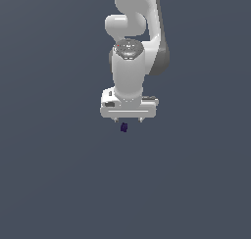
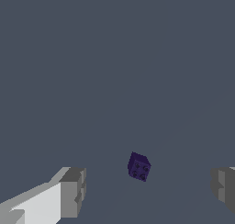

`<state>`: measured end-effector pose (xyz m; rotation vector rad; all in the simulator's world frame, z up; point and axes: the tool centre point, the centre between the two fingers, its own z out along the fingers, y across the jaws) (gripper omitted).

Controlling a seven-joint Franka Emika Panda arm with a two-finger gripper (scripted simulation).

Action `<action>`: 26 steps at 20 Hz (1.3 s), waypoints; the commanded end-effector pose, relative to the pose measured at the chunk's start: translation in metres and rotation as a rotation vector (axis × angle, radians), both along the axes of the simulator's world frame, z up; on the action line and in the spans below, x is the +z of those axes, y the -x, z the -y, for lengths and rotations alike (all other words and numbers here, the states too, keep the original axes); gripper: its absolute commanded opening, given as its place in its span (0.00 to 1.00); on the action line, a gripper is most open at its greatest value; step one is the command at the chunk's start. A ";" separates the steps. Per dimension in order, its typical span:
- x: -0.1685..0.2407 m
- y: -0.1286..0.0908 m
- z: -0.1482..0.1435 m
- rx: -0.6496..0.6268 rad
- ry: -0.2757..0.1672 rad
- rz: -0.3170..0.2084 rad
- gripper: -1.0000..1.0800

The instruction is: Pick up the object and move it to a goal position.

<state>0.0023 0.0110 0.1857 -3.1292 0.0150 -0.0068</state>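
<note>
Below the gripper (image 1: 128, 120), fingers (image 2: 73, 191) wide apart w/ nothing held, sits the purple cube (image 2: 138, 167), tilted, roughly btwn the tips, touching neither, on plain grey floor (image 1: 59, 184).

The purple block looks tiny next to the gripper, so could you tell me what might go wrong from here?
1. The purple block sits skewed between the open gripper fingers and nearer one of them, so closing might push or spin it rather than pinch it.
2. In the exterior view the block is far narrower than the gripper, so a slight misalignment may miss it.
</note>
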 end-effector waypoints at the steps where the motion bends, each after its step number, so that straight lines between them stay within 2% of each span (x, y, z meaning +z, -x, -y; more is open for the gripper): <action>1: 0.000 0.000 0.000 0.000 0.000 0.000 0.96; 11: 0.000 0.004 0.041 -0.077 0.014 0.001 0.96; 19: -0.008 0.007 0.038 -0.091 0.013 0.000 0.96; 26: -0.039 0.021 0.031 -0.157 0.010 -0.002 0.96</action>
